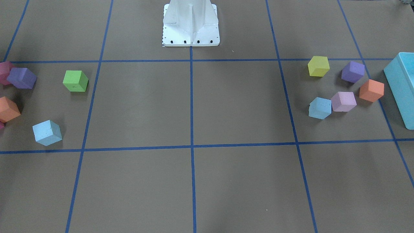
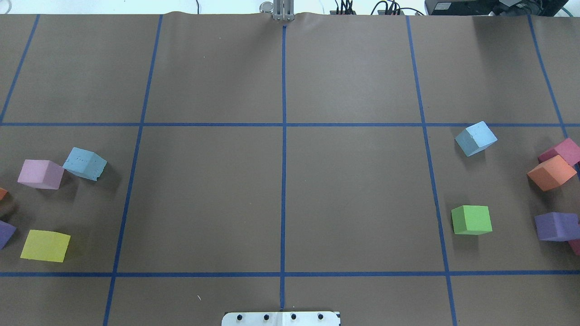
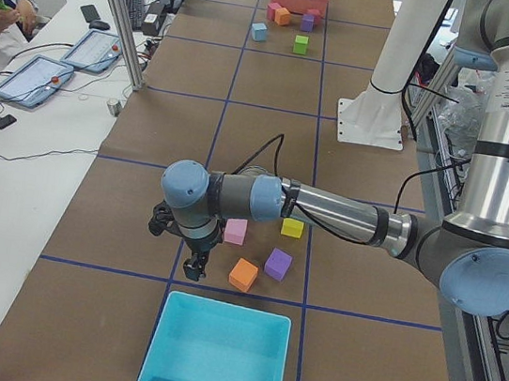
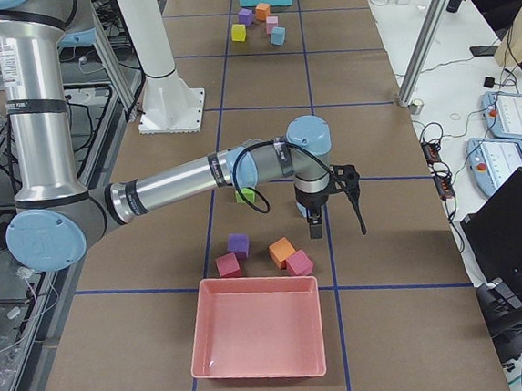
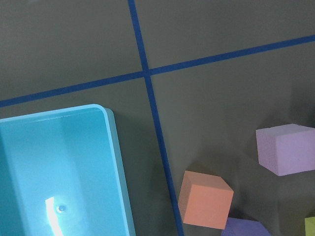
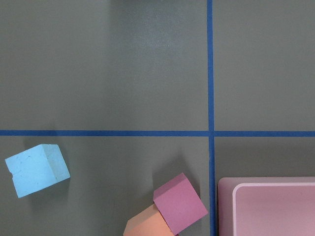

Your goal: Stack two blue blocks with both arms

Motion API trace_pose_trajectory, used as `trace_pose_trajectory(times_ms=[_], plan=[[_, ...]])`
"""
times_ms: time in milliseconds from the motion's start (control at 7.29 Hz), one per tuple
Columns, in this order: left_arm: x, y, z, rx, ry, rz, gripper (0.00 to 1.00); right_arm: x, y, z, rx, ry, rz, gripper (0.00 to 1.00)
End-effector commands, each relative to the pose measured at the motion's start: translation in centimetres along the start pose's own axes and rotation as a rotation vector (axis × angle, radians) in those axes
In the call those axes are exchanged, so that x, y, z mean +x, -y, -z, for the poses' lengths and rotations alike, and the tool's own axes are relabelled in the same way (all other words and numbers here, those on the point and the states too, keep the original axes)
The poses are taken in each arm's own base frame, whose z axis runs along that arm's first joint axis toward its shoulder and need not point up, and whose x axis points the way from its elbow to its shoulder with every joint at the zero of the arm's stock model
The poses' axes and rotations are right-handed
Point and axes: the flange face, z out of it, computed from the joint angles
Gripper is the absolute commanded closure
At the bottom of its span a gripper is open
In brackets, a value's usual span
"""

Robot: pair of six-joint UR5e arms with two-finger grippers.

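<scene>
Two pale blue blocks lie far apart on the brown table. One blue block (image 1: 47, 132) (image 2: 476, 138) sits on the robot's right side and shows low left in the right wrist view (image 6: 37, 169). The other blue block (image 1: 320, 108) (image 2: 84, 163) sits on the robot's left side, touching a pink cube (image 2: 41, 174). The left gripper (image 3: 195, 266) hangs over the cubes near the turquoise bin. The right gripper (image 4: 314, 222) hangs near the cubes by the pink bin. Both show only in the side views, so I cannot tell whether they are open or shut.
A turquoise bin (image 1: 402, 87) (image 5: 54, 172) stands at the table's left end, a pink bin (image 4: 259, 328) (image 6: 275, 206) at the right end. Green (image 2: 471, 220), yellow (image 2: 45, 245), orange, purple and magenta cubes lie around both blue blocks. The white pedestal (image 1: 190, 22) stands mid-table.
</scene>
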Motion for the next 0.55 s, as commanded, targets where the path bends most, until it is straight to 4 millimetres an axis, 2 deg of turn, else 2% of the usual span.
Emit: trace_pose_trajectory(times_ms=[0, 137, 275, 412], plan=[[1.6, 1.4, 1.4, 0.028, 0.007, 0.041, 0.01, -0.3, -0.1, 0.3, 0.005, 0.003, 0.003, 0.00], [2.9, 2.2, 1.8, 0.049, 0.011, 0.056, 0.01, -1.2, 0.6, 0.4, 0.011, 0.003, 0.024, 0.00], [5.4, 3.7, 0.7, 0.064, 0.012, 0.051, 0.01, -3.6, 1.2, -0.2, 0.005, 0.016, 0.071, 0.00], [9.2, 6.2, -0.7, 0.081, 0.007, 0.051, 0.01, -6.9, 2.1, -1.6, -0.007, 0.024, 0.144, 0.00]])
